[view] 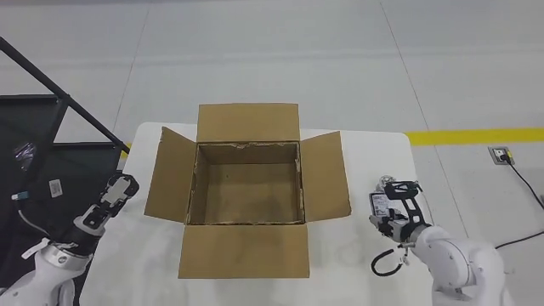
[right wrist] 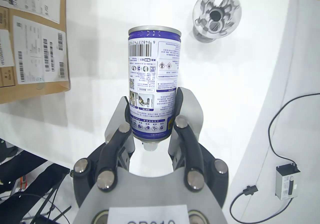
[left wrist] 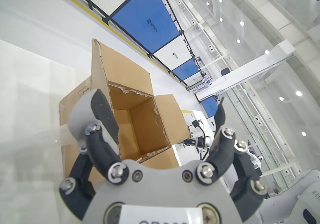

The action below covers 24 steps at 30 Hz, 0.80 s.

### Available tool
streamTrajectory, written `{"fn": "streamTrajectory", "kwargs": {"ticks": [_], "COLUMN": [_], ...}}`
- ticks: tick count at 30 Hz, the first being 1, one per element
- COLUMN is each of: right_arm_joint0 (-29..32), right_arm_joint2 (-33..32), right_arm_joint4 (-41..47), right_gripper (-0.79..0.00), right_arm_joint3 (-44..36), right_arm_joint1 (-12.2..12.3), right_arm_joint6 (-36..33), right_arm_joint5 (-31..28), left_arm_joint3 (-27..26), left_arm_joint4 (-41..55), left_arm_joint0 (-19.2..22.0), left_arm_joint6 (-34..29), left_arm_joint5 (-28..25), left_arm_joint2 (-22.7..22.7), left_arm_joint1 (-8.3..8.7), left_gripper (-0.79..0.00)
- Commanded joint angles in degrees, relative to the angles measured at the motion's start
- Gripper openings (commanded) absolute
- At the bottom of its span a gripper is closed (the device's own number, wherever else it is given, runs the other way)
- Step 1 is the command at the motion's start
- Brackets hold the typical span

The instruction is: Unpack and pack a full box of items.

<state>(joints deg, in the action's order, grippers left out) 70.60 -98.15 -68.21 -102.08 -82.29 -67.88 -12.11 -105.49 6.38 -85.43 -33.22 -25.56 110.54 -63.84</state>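
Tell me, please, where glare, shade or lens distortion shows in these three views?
Top view: even light, with soft shade inside the open box. Left wrist view: the wide lens curves the ceiling beams, the ceiling lamps glare as white spots, and a pale streak smears the table. Right wrist view: the table looks washed out around the can in the right end effector.

Brown box [view: 246, 251], white-and-purple can [right wrist: 153, 80], white table [view: 374, 157]

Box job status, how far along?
The box looks empty, flaps open, so unpacking seems about done. In hand: right gripper shut on spray can, over the table near a metal part; left gripper open, empty beside the box. Remaining: all the repacking, apparently.
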Motion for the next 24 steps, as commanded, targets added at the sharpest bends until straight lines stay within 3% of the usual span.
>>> {"fn": "streamTrajectory", "kwargs": {"ticks": [1, 10, 18, 22, 24], "right_arm_joint0": [-1.6, -5.9, -8.2, -9.1, -9.1], "right_arm_joint2": [-0.3, 0.7, 2.1, 2.0, 2.1], "right_arm_joint4": [0.7, -1.3, -1.5, -1.1, -0.9], "right_gripper": [-0.785, -0.785, -0.779, -0.557, -0.520], "right_arm_joint3": [3.9, 10.5, 15.6, 17.8, 18.3], "right_arm_joint1": [0.4, 1.6, 2.3, 2.7, 2.9], "right_arm_joint6": [-1.0, -4.3, -2.6, -1.8, -1.3], "right_arm_joint5": [-2.1, -1.0, 0.4, 0.1, 0.0], "left_arm_joint3": [0.2, 0.0, -0.9, -1.3, -1.5], "left_arm_joint4": [0.0, -0.3, -0.7, -1.2, -1.5], "left_arm_joint0": [0.1, -0.1, -1.2, -1.9, -2.2], "left_arm_joint6": [-0.3, -0.2, 1.1, 1.9, 2.3], "left_arm_joint5": [0.1, 0.4, 0.4, 0.3, 0.2], "left_arm_joint2": [0.3, 0.6, 0.6, 0.5, 0.5], "left_arm_joint1": [0.11, 0.40, 0.49, 0.49, 0.50], "left_gripper": [0.000, 0.000, 0.000, 0.000, 0.000]}}
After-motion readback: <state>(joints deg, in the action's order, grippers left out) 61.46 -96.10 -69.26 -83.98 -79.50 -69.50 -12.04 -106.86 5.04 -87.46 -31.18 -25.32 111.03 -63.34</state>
